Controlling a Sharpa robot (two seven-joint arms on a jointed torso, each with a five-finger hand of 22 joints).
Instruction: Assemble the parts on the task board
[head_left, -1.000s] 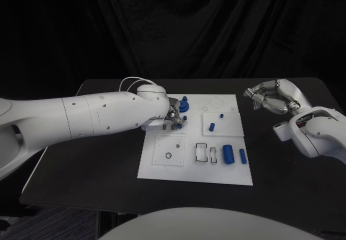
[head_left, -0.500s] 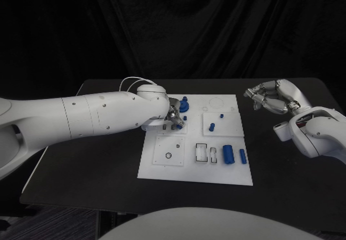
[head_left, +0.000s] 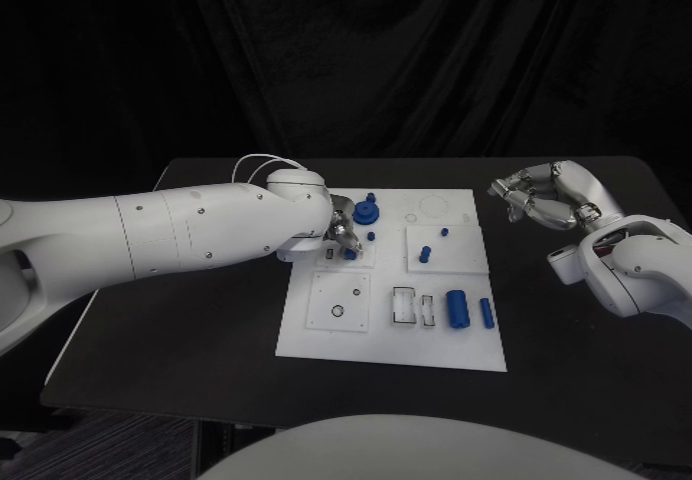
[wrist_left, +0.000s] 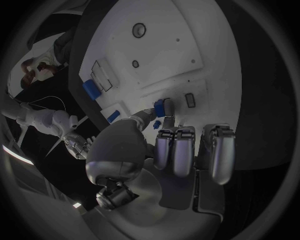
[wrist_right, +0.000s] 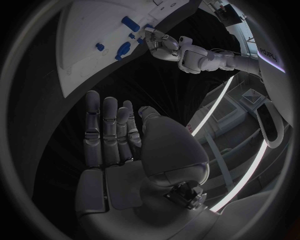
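Observation:
The white task board (head_left: 418, 350) lies mid-table. My left hand (head_left: 342, 233) hovers low over its far left corner, thumb and fingertips pinching a small blue part (wrist_left: 160, 107) right at the board's surface (wrist_left: 169, 55); the part peeks out under the fingers (head_left: 351, 254). Just beyond the hand lies a round blue disc (head_left: 368, 210), with a small blue peg (head_left: 371, 236) beside it. My right hand (head_left: 545, 196) hangs off the board's far right edge, fingers apart and holding nothing (wrist_right: 115, 135).
A blue cylinder (head_left: 456, 308) and a slimmer blue piece (head_left: 486, 313) lie near the board's right side, beside two white slotted blocks (head_left: 404, 305). Further blue pieces (head_left: 424, 254) sit on the far right plate. Black table surrounds the board.
My left hand has shifted slightly left and down at the board's far left corner, the small blue part moving with it. The right hand has stayed put.

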